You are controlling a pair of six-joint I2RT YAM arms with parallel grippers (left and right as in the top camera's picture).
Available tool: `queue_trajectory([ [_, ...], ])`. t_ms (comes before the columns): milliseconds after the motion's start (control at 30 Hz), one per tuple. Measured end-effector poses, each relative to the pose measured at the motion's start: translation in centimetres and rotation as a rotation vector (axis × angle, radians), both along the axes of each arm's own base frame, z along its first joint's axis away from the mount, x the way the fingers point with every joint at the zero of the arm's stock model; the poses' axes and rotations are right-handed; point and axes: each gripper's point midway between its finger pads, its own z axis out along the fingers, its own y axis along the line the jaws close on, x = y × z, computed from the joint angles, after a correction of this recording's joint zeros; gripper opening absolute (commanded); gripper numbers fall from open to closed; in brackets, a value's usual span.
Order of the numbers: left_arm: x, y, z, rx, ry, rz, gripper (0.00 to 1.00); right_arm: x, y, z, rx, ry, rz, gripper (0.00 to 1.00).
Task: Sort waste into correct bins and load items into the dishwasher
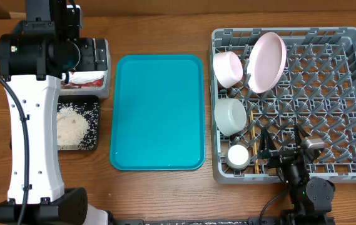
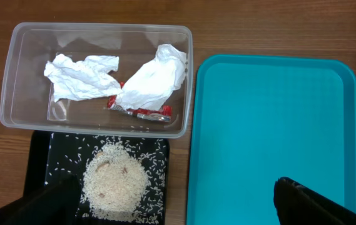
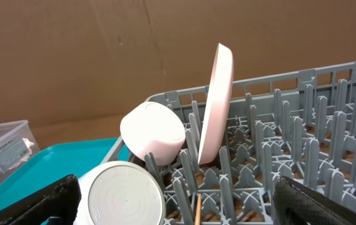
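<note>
The grey dish rack (image 1: 328,94) holds the pinkish plate (image 1: 267,60) on edge, a white bowl (image 1: 228,67), the pale greyish bowl (image 1: 230,116), the small white cup (image 1: 238,155) and wooden chopsticks (image 1: 251,128). My right gripper (image 1: 284,147) is open and empty over the rack's near edge. Its wrist view shows the plate (image 3: 218,100), white bowl (image 3: 154,131), pale bowl base (image 3: 126,194) and a chopstick (image 3: 197,209) between the fingers (image 3: 178,212). My left gripper (image 2: 178,206) is open and empty above the clear tub (image 2: 15,106) holding napkins (image 2: 149,81) and a red wrapper (image 2: 143,112), and the black tray (image 2: 40,150) with rice (image 2: 115,181).
The teal serving tray (image 1: 157,112) lies between the bins and the rack, with nothing on it; it also shows in the left wrist view (image 2: 271,125). The left arm's white body (image 1: 34,137) covers the table's left side and part of the tub.
</note>
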Motion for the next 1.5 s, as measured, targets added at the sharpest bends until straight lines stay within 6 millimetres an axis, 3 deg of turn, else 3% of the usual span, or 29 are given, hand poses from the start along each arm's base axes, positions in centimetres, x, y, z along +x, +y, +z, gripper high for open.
queue_trajectory([
  [767,-0.4,0.0,-0.1,0.000,0.002,0.000,1.00,0.0,0.0,0.0,0.000,0.000,0.000,1.00],
  [1433,-13.3,2.3,-4.3,0.114,-0.015,0.072,1.00,0.0,0.0,0.0,0.000,0.000,0.000,1.00],
  [1467,-13.3,2.3,-4.3,0.114,-0.023,0.073,1.00,0.0,0.0,0.0,0.000,0.000,0.000,1.00],
  [1500,-11.9,2.3,-3.6,0.112,-0.134,0.080,1.00,0.0,0.0,0.0,0.000,0.001,0.000,1.00],
])
